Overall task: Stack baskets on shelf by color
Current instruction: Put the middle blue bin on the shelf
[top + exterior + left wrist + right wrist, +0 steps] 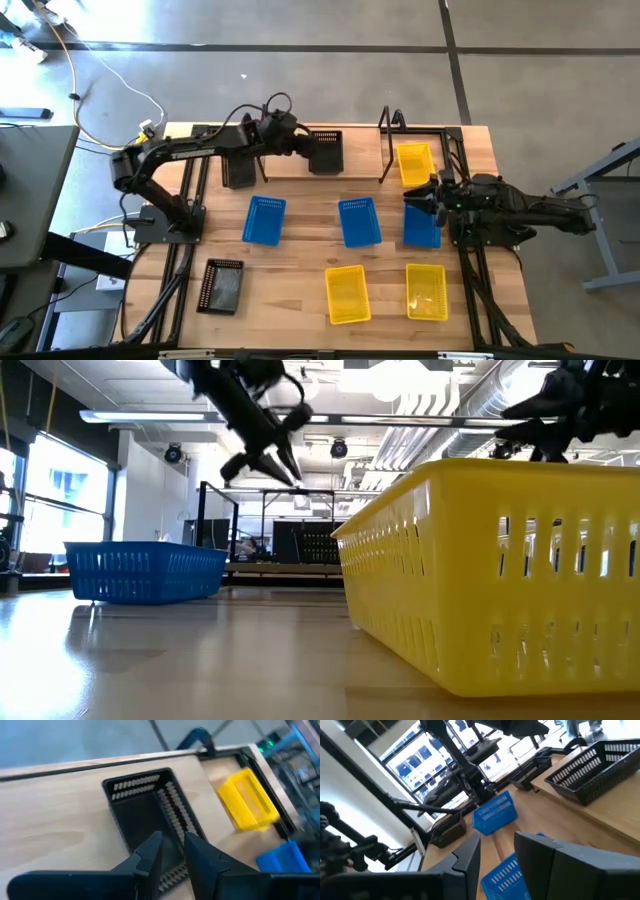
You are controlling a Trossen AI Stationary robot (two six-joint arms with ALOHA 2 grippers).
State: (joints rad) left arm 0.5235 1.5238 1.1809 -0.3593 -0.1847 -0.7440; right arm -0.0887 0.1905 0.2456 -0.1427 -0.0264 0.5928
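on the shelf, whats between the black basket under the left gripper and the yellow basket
Only bare shelf plank and a black upright wire loop lie between the black basket and the yellow basket; the high view shows it.

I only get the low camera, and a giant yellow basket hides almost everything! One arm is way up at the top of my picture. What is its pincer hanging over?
Observer: That is the left arm. The left pincer is over a black basket that sits on the shelf, near its middle.
Operator: And the other arm? I only see a bit of it behind the yellow basket.
Observer: The right pincer hangs open above the far end of a blue basket at the table's right side, just in front of the shelf.
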